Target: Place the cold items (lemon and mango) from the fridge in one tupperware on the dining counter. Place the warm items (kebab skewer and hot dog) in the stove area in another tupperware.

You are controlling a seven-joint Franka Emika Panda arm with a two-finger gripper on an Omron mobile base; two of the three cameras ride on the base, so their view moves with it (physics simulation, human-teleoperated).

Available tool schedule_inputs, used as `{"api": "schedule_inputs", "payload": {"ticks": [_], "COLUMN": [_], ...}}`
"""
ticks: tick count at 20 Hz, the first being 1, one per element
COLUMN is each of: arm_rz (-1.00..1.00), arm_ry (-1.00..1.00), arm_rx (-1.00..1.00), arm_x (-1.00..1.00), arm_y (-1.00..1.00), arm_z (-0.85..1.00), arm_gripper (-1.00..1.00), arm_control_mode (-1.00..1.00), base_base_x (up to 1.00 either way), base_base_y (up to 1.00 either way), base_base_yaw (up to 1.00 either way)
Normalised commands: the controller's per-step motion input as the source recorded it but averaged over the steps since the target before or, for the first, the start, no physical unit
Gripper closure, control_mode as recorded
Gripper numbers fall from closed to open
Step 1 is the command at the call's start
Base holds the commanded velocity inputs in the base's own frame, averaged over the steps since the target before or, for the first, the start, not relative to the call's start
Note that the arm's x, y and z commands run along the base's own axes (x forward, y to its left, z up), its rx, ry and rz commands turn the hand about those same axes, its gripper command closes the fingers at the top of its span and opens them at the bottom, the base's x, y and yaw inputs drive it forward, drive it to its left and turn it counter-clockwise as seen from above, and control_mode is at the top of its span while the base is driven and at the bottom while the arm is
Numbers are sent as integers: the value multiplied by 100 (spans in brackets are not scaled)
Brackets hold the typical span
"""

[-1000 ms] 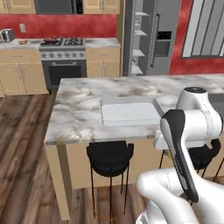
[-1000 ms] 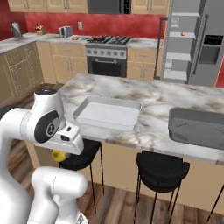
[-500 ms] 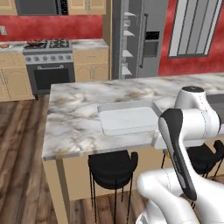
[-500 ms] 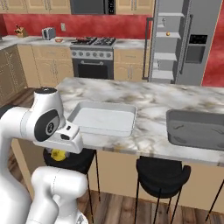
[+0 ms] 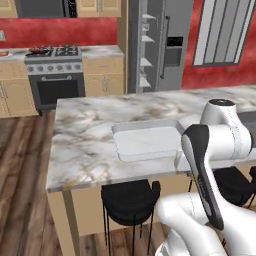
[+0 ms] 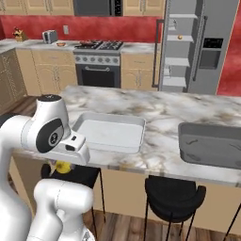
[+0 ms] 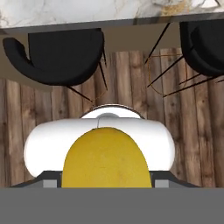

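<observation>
My gripper (image 7: 107,180) is shut on a yellow lemon (image 7: 105,157), held low beside the dining counter and over my own base. The lemon (image 6: 61,166) also peeks out under the hand. A white tupperware (image 5: 147,142) (image 6: 111,132) lies open on the marble dining counter (image 5: 85,145), above and in front of the gripper. A second, grey tupperware (image 6: 212,143) lies further right. A small orange fruit (image 6: 179,36), maybe the mango, rests on a shelf of the open fridge (image 6: 183,47). Kebab skewer and hot dog are too small to make out by the stove (image 6: 99,47).
Black stools (image 5: 129,202) (image 6: 173,197) stand under the counter's near edge, one right by the hand (image 7: 61,54). Wood floor runs left of the counter. The open fridge (image 5: 150,45) and wooden cabinets line the back wall, with a toaster (image 6: 49,36) at the far left.
The whole picture has shifted: the base has moved, bringing the dining counter and white tupperware closer and sliding the stove to the left. The lemon stays in the gripper.
</observation>
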Motion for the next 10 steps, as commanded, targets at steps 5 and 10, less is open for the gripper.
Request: {"api": "schedule_inputs", "payload": {"ticks": [5,10], "arm_rz": [0,0], "arm_ry": [0,0], "arm_rx": [0,0], "arm_x": [0,0], "arm_y": [0,0], "arm_z": [0,0], "arm_gripper": [100,100], "arm_control_mode": [100,100], "base_base_x": [33,53], "base_base_y": [-47,-6], "base_base_yaw": [-1,-2]}}
